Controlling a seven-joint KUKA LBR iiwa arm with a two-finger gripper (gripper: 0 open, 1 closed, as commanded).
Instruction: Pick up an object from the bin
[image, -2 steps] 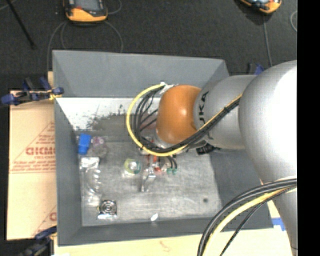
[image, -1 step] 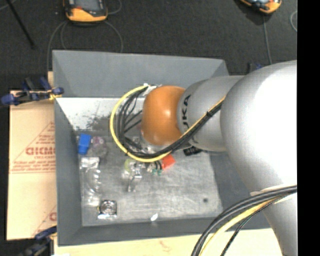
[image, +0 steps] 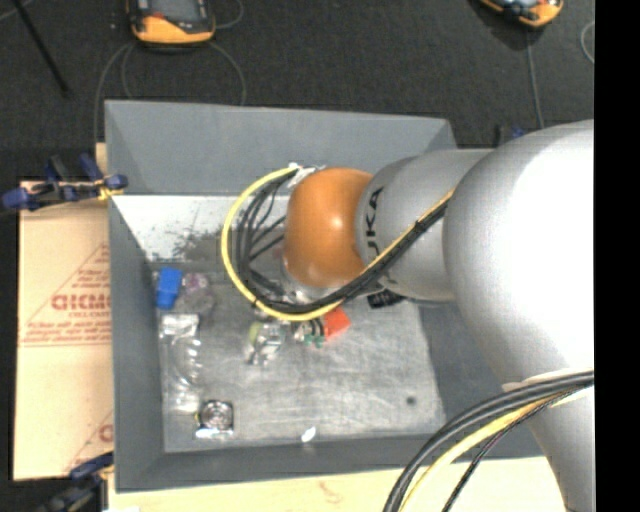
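Note:
My gripper (image: 266, 342) reaches down into the middle of the bin, showing as a silvery part just below and left of the arm's orange cover. A small red thing (image: 336, 322) lies right of it, with a small green piece (image: 316, 339) at its near side; both are partly hidden by the arm. I cannot tell whether anything is held. A blue block (image: 167, 288) lies at the left, well away from the gripper.
Beside the blue block sits a pale purple thing (image: 198, 290). A clear plastic bag (image: 182, 352) stretches along the left wall, with a round shiny metal thing (image: 215, 416) at the front left. A white scrap (image: 308, 434) lies by the front wall. The arm covers the bin's right and back.

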